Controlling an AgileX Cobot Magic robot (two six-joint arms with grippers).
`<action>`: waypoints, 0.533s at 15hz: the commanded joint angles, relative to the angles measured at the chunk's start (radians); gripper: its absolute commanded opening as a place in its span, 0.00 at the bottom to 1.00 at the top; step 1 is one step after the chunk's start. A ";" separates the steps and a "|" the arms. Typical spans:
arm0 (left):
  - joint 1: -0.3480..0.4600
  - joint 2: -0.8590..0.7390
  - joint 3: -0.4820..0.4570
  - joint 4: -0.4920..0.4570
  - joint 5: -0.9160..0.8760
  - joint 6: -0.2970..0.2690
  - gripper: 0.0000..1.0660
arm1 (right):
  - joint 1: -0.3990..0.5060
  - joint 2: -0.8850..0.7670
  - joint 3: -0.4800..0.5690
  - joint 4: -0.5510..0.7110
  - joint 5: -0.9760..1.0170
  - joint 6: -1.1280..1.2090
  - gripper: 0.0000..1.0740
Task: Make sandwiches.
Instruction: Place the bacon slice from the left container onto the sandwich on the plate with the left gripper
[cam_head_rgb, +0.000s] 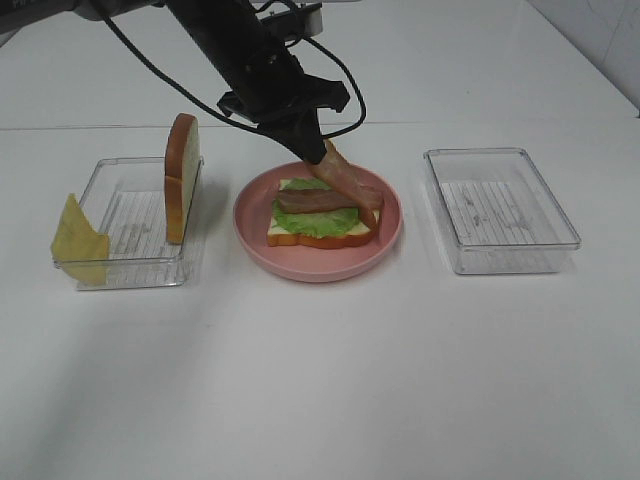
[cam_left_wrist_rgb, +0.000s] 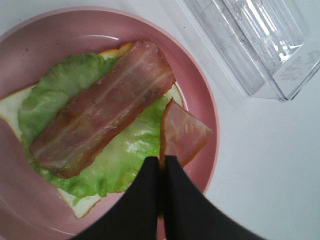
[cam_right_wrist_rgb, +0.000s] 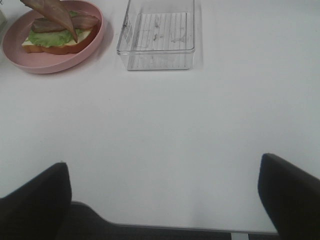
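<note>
High view overlooks the table (cam_head_rgb: 320, 400); both wrist views share the plate (cam_left_wrist_rgb: 195, 85) (left close, right far).

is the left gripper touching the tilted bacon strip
Touching. The left wrist view shows the left gripper shut on one end of the tilted bacon strip.

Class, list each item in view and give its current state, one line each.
Left gripper: shut on the tilted bacon strip.
Right gripper: open, holding nothing.
Flat bacon strip: lying on the lettuce.
Spare bread slice: upright in the left tray.
Cheese slice: leaning at that tray's corner.
Right tray: nothing inside.
</note>
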 joint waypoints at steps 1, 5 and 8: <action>0.001 0.000 -0.004 0.027 0.001 -0.007 0.00 | 0.002 -0.033 0.004 0.000 -0.007 -0.007 0.89; 0.001 0.000 -0.004 0.102 0.005 -0.026 0.00 | 0.002 -0.033 0.004 0.000 -0.007 -0.007 0.89; 0.001 0.004 -0.004 0.103 -0.032 -0.052 0.00 | 0.002 -0.033 0.004 0.000 -0.007 -0.007 0.89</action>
